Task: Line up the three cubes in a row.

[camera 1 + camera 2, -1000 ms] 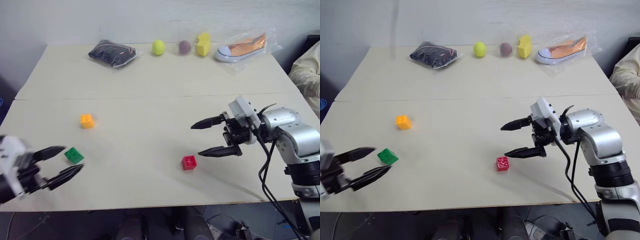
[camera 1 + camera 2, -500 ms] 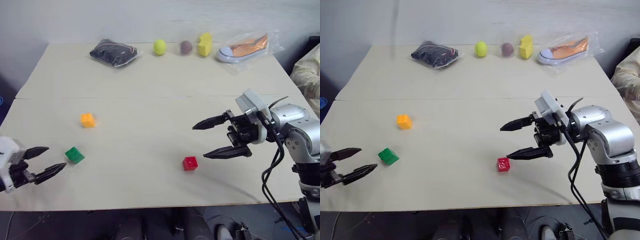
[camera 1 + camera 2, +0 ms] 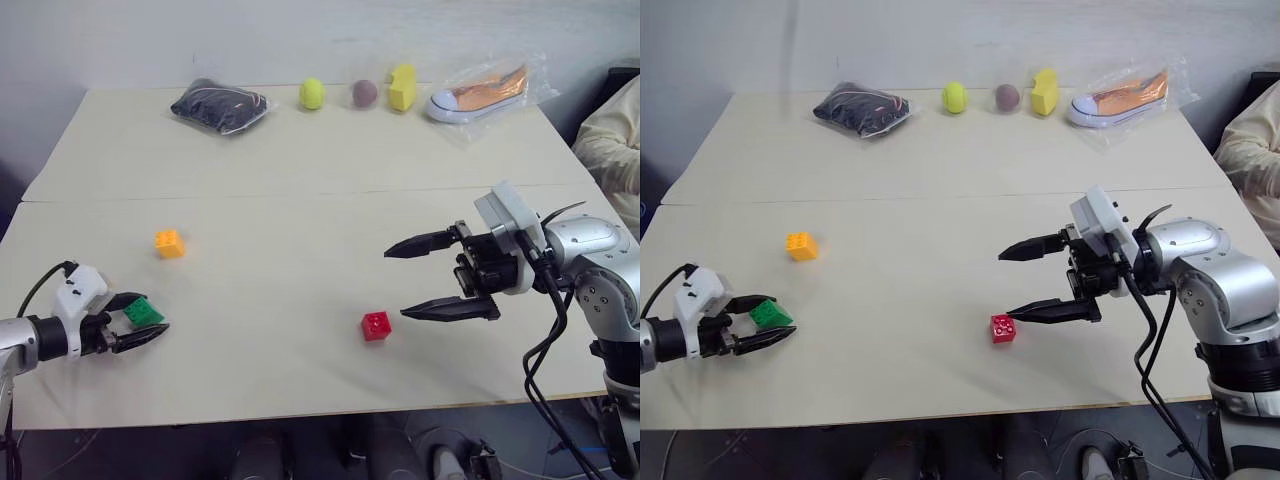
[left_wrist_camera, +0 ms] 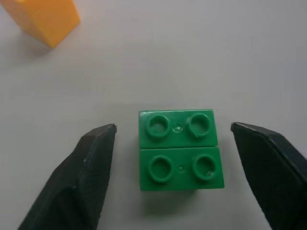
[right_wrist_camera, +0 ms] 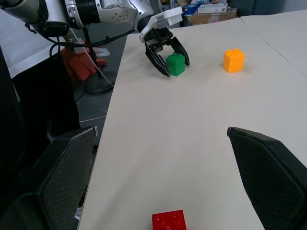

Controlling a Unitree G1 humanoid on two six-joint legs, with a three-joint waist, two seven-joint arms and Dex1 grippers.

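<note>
The green cube (image 4: 180, 148) rests on the table near its front left, studs up. My left gripper (image 3: 138, 322) is open and straddles it, with a gap showing on each side between fingers (image 4: 91, 163) and cube. The orange-yellow cube (image 3: 169, 243) sits a little farther back on the left. Right of centre lies the red cube (image 3: 376, 325). My right gripper (image 3: 395, 285) hovers open just above and to the right of the red cube, pointing left with nothing in it. The right wrist view shows the red cube (image 5: 169, 221) close by and the left gripper (image 5: 172, 62) around the green cube (image 5: 175, 64).
Along the far edge lie a black bag (image 3: 218, 104), a yellow-green ball (image 3: 311, 93), a brown ball (image 3: 363, 92), a yellow sponge block (image 3: 402, 87) and a wrapped shoe (image 3: 478, 92). A person's sleeve (image 3: 612, 150) shows at the right edge.
My left gripper has moved forward and down until its fingers stand on both sides of the green cube, and its jaws have narrowed. The right gripper has stayed about where it was.
</note>
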